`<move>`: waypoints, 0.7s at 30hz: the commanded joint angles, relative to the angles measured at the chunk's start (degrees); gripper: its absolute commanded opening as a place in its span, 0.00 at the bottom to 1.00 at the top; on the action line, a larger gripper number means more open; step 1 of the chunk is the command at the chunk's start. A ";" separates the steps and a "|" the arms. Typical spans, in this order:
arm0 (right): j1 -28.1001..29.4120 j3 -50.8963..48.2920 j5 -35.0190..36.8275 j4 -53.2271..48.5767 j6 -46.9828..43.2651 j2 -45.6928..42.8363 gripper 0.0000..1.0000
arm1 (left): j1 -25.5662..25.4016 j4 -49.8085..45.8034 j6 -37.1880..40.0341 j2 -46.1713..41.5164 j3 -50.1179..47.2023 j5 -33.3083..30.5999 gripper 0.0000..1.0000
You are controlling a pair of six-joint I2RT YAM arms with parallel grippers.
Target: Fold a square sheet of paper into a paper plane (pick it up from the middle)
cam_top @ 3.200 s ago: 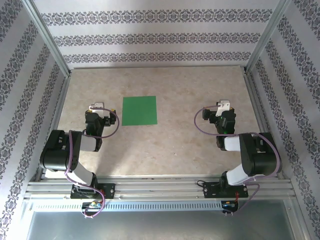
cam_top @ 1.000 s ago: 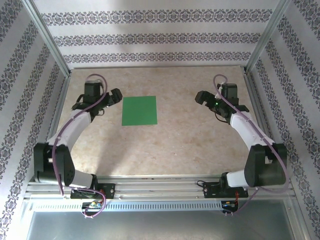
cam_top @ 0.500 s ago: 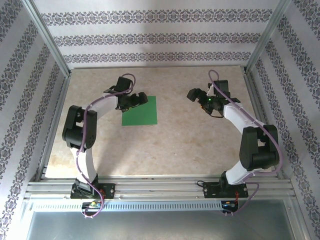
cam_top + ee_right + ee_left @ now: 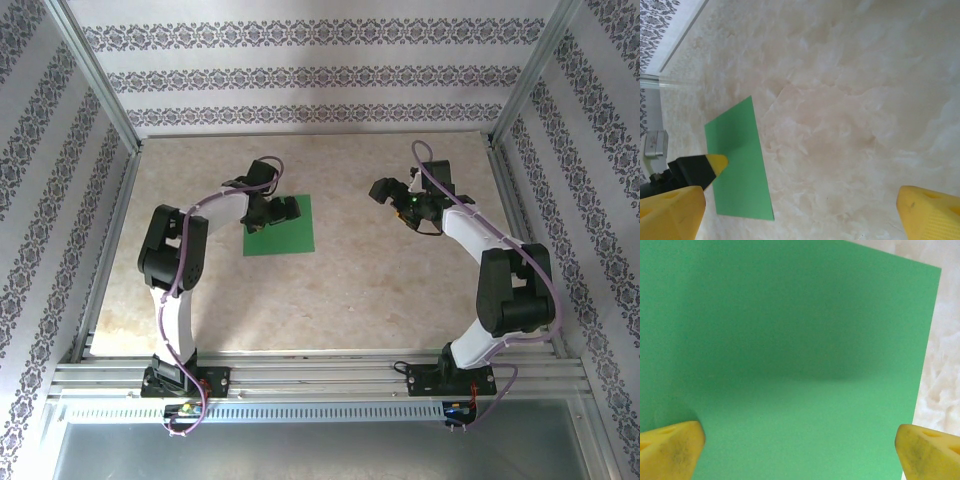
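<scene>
Marbled beige table [image 4: 350, 290] inside a cage of patterned wallpaper walls [image 4: 320, 70]; square sheet of paper [image 4: 285, 240] lies flat on it, left of centre, toward the far half, edges about parallel to the table edges, no crease visible; being square it has no long axis to line up on. Left gripper [image 4: 288, 208] is directly over the sheet, a bit to the far side of its middle, arm reaching in from the left; so the left arm is clearly nearer and the paper sits right below its jaws, not off to a side. From the left wrist the sheet [image 4: 790, 340] takes up nearly all the frame with the left gripper [image 4: 800, 450] spread wide, one yellow fingertip [image 4: 670, 450] over green, the other near the sheet's edge where bare table starts; nothing held; can't tell whether the tips touch the paper or hang just above it. Judging from this, next is a drop and pinch at the middle, and thin flat paper may slide instead of lifting. Right gripper [image 4: 382, 190] is well apart to the right over bare table, fingers pointed at the sheet; wrist view shows the right gripper [image 4: 800, 215] wide apart and empty, green sheet [image 4: 740, 170] off ahead of it.
</scene>
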 commanded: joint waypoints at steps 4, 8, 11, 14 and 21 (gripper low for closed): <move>0.77 1.30 2.15 0.66 0.62 0.23 0.98 | -3.02 -10.93 2.12 -4.65 -9.92 0.34 0.98; 0.85 1.14 3.60 0.68 0.58 -0.02 0.98 | -6.10 -13.80 2.07 -8.66 -15.45 -1.55 0.98; 1.03 0.91 4.84 0.68 0.47 -0.02 0.98 | -7.50 -15.75 1.76 -10.03 -16.54 -3.40 0.98; 1.03 1.04 5.21 0.68 0.40 0.16 0.98 | -8.71 -19.91 3.29 -11.03 -12.40 -6.75 0.99; 1.03 1.27 3.18 1.18 -0.57 0.53 0.98 | -10.47 -28.97 10.33 -9.54 -3.92 -10.61 0.99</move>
